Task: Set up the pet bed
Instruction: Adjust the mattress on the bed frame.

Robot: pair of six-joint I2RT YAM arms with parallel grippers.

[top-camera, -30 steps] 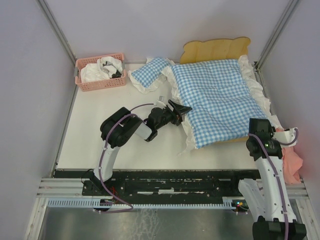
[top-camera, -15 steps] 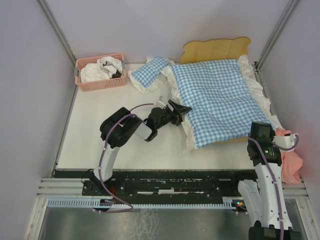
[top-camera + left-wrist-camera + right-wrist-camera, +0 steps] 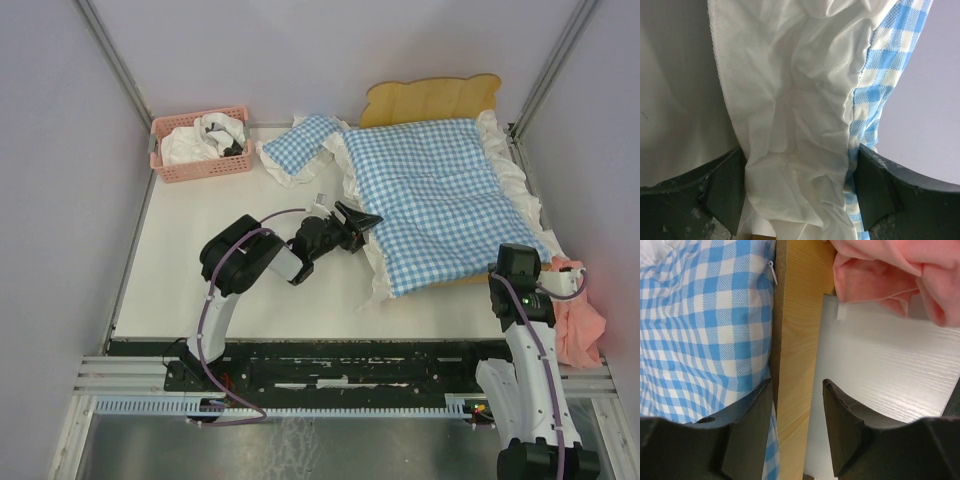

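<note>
Right hand [image 3: 797,432] clenched astride pet bed [image 3: 795,330] rail edge; left hand [image 3: 800,192] released around ruffle [image 3: 790,130].

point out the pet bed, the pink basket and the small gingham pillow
pet bed [image 3: 432,98], top external view, on the wavy headboard
pink basket [image 3: 202,167], top external view, on its near wall
gingham pillow [image 3: 296,148], top external view, on its checked middle

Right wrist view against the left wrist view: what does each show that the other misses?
Only the right wrist view shows the pet bed's light-wood rail running between the right gripper's fingers, the pink cloth and the white tabletop. Only the left wrist view shows the white ruffle between the left gripper's open fingers. Both show the blue-white gingham bedding.
</note>
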